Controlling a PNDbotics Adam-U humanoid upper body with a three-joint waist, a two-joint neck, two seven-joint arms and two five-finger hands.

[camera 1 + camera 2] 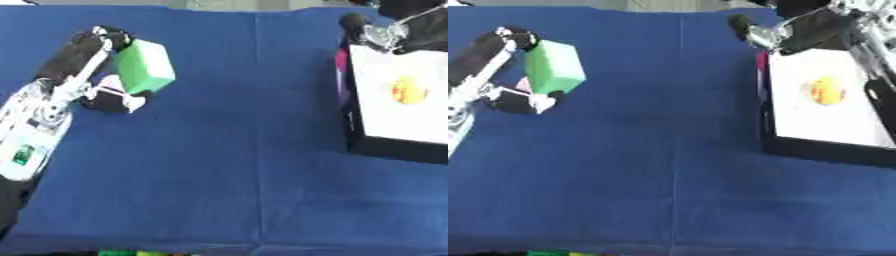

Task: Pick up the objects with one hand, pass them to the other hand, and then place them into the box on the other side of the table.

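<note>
A blue cloth covers the whole surface, with a crease running down its middle. On its right side stands the box, black-walled with a white floor, and a round yellow and red object already lies inside it. A thin pink strip shows along the box's left wall, but what it is cannot be told.

The left arm comes in from the lower left, and the left hand has its fingers and thumb curled round a green block, pinching it between an upper finger at the block's top left corner and the digits below it. The block is tilted and looks lifted off the cloth, over the left part of the surface and well apart from the box.

The right hand hangs near the far left corner of the box, at the top right of the view; its fingers hold nothing that shows, though how far they are curled cannot be made out.

The pick-up looks done, so the step in hand is judged to be the pass. The next move calls for the left hand to carry the block toward the middle crease and for the right hand to come across with fingers spread, taking a free face of the block before the left hand lets go.
</note>
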